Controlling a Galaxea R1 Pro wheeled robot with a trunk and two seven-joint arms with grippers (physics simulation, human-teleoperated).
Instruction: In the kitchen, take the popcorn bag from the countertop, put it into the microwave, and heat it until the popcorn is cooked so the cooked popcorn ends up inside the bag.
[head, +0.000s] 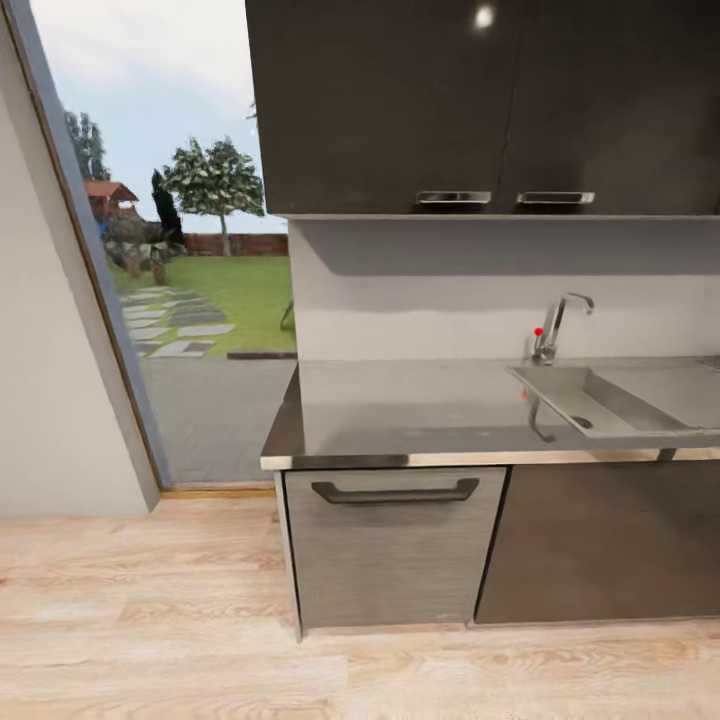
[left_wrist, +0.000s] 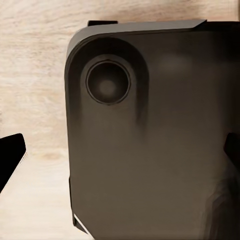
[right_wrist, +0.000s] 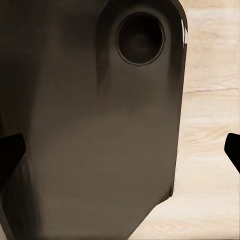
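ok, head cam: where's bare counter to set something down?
The countertop is bare from its left end, beside the glass door, across to the sink. The right part is taken by the sink basin and faucet, with a flat draining board right of the basin.

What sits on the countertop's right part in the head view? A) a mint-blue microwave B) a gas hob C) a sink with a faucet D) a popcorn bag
C: a steel sink with a curved faucet is set into the countertop there.
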